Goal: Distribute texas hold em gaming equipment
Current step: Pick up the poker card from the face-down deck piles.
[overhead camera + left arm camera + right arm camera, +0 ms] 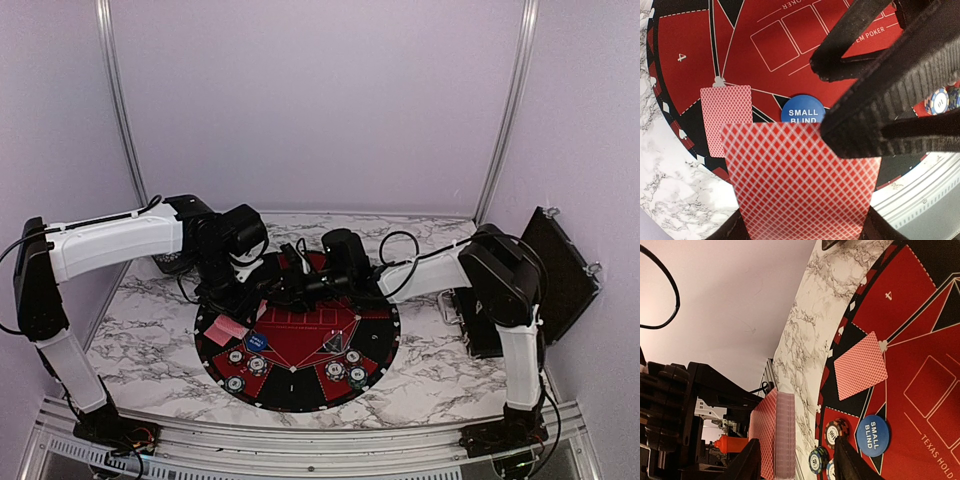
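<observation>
My left gripper (pixel 800 230) is shut on a deck of red-backed playing cards (pixel 800 180), held on edge above the left side of the round mat (pixel 380 330). My right gripper (pixel 797 460) stands open around the deck's (pixel 777 435) far end. Its dark fingers (pixel 875 125) cross the deck's top corner in the left wrist view. One card (pixel 726 120) lies face down on the mat's left sector, also visible as a card (pixel 861 365) in the right wrist view. A blue SMALL BLIND marker (pixel 872 435) lies beside striped chips (pixel 836 432).
More chip stacks (pixel 345 368) sit on the mat's near right sectors, and others (pixel 245 365) on its near left. A black case (pixel 560 275) stands open at the right table edge. Marble tabletop (pixel 150 330) surrounds the mat.
</observation>
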Controlling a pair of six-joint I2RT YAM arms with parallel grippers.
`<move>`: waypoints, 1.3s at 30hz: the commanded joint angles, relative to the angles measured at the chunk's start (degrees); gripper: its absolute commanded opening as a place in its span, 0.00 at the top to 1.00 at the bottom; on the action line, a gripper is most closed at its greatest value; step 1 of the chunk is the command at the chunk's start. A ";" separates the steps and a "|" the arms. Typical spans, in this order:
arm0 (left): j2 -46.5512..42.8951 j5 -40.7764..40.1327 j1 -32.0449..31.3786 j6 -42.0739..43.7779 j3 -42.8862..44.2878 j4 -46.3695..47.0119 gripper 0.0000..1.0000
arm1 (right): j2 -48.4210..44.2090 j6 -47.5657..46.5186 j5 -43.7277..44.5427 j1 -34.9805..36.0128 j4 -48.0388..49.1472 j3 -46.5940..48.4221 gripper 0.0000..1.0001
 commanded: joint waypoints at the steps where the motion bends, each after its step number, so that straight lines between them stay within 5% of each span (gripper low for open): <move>1: -2.14 -0.15 -0.30 0.14 -0.32 -0.73 0.47 | -2.50 -0.79 0.69 -0.37 0.11 -0.36 0.52; 21: -1.58 -0.15 -0.30 0.28 0.14 -0.69 0.47 | -3.55 -1.72 0.77 -0.45 -0.86 -0.83 0.52; 39: -1.07 0.19 -0.25 0.50 0.63 -0.68 0.47 | -3.47 -3.18 0.86 0.15 -2.34 0.01 0.35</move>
